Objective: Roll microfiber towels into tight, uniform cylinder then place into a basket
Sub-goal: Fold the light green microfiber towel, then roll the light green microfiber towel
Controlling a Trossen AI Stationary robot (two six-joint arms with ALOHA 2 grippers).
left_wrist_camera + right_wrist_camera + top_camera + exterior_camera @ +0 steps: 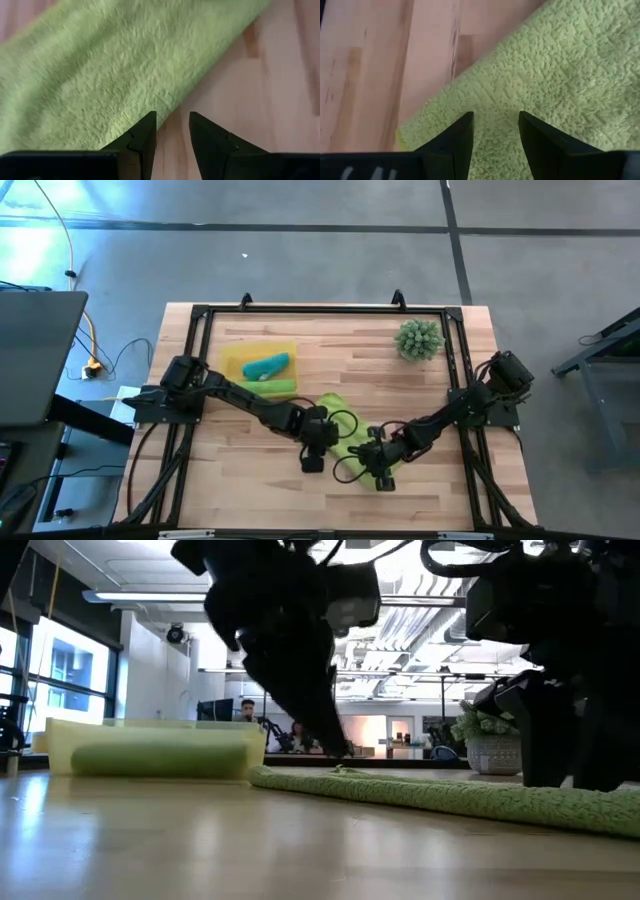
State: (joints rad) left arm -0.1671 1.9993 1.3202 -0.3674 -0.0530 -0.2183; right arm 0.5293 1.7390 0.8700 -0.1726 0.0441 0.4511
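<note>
Two rolled towels (268, 370) lying in basket (232, 356); third, lime towel (352, 438), lying flat mid-table.
Left gripper (172, 131) and right gripper (496, 131) hovering part-open over its edges, gripping nothing; rolling remaining.

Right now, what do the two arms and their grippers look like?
Both arms are matte black, built of chunky jointed segments, with black cables looping loosely near the wrists. The left gripper and right gripper each end in two dark, wedge-shaped fingers tapering to points. The left fingers show a stepped notch on their inner faces. No markings are legible.
</note>
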